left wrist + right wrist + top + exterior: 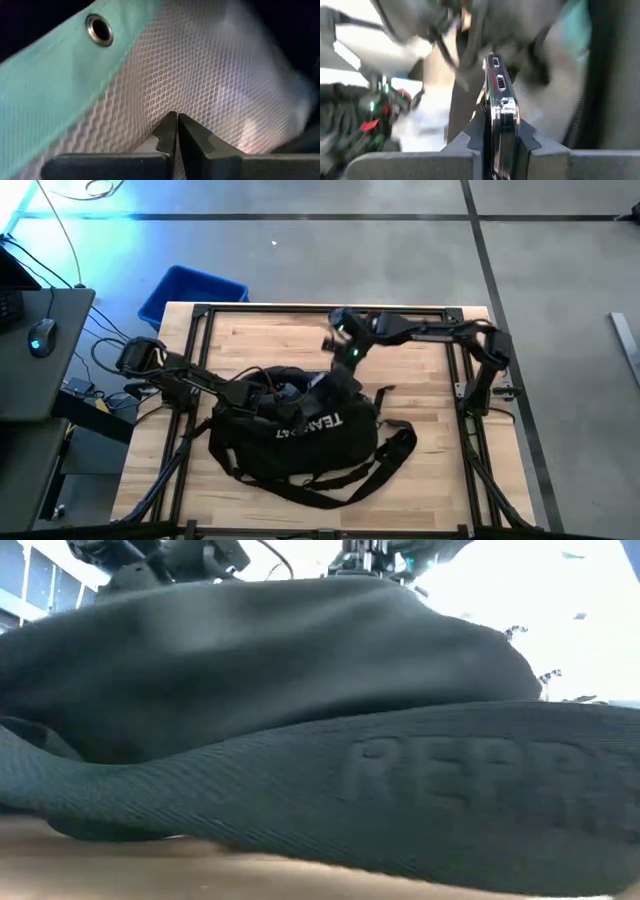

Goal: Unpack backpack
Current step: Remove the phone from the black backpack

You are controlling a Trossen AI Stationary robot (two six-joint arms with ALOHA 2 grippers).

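nearest in the low view: a black strap (420,800) with raised lettering, standing on its edge on the wooden table (150,865), filling the foreground. behind it, the backpack (295,430) bulging in a dark mound, sitting at mid-table toward the front edge in the high view, white lettering on its side, long straps curling out to the right and front.

at the bag's back-left opening: left gripper (177,131) reaching in from the left side, fingers pressed together, tips touching, right up against a white mesh pouch (200,75) with a teal border (55,85) and a metal eyelet (99,29). cannot tell whether any mesh is caught between the tips.

over the back-right part of the bag: right gripper (500,125), raised above the table, arm stretched in from the right rear, pinching a thin dark slab-like device (500,100) edge-on, ports showing along its narrow side.

farther off, past the table's back-left corner: a blue bin (192,292) on the floor.
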